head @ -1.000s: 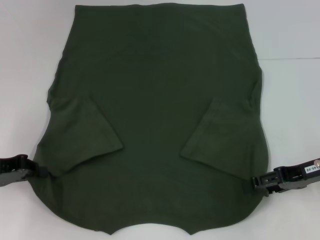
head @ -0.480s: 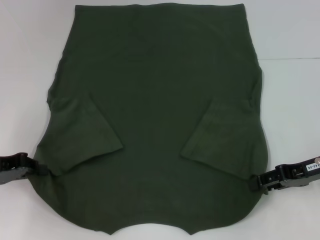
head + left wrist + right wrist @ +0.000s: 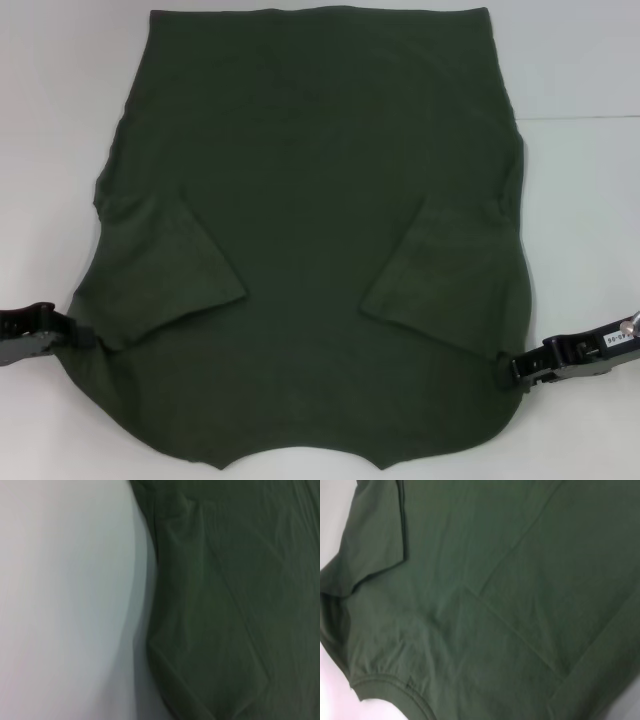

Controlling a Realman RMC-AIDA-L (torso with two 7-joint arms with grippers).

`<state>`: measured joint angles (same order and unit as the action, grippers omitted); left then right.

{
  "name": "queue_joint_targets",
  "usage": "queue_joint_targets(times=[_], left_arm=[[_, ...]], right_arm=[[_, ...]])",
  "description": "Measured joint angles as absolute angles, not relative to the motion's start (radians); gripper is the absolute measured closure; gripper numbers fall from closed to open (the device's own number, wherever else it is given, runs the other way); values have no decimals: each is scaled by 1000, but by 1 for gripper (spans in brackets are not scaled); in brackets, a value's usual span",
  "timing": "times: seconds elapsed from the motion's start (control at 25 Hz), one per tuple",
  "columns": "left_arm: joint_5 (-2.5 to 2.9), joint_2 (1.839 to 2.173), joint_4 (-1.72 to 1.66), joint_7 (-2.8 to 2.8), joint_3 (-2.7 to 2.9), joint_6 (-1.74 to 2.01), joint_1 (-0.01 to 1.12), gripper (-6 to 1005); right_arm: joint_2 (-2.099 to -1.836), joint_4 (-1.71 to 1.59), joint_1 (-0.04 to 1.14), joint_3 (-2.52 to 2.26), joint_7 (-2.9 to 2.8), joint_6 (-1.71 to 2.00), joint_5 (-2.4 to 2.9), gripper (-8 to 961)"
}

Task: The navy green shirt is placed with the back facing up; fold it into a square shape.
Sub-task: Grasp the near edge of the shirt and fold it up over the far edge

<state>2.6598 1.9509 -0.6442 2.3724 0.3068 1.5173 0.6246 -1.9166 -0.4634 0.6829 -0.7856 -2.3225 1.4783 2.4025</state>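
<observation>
**Ann:** Head view first: the white worktop (image 3: 580,60) fills everything, and the navy green shirt (image 3: 310,200) lies flat across most of it, plain side up. Both short sleeves are folded inward onto the body, and the near edge with the neckline is fully in view at the bottom of that view.

**Ben:** And the arms?

**Ann:** The left gripper (image 3: 80,338) sits low at the shirt's left edge by the folded sleeve, the right gripper (image 3: 512,368) at the right edge on the matching side. Each touches the cloth, the fingers dark against dark fabric: the left ones are shut on it, but I cannot tell whether the right ones pinch it or how far apart they stand.

**Ben:** Do the wrist views help?

**Ann:** No. Each shows only green cloth, creases and a bit of worktop, with no fingers visible.
</observation>
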Motion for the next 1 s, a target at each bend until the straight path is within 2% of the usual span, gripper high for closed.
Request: queue_joint_targets(times=[0.12, 0.56, 1.0], left_arm=[[2660, 1951, -644, 2373, 307, 1517, 624, 983], [2658, 1951, -645, 2373, 307, 1517, 625, 985], [2658, 1948, -651, 2362, 306, 1546, 625, 983]], right_arm=[[-1919, -469, 684, -792, -2320, 1473, 2402, 487], [-1918, -474, 684, -786, -2310, 1473, 2398, 868], [-1903, -498, 682, -791, -2281, 1480, 2401, 867]])
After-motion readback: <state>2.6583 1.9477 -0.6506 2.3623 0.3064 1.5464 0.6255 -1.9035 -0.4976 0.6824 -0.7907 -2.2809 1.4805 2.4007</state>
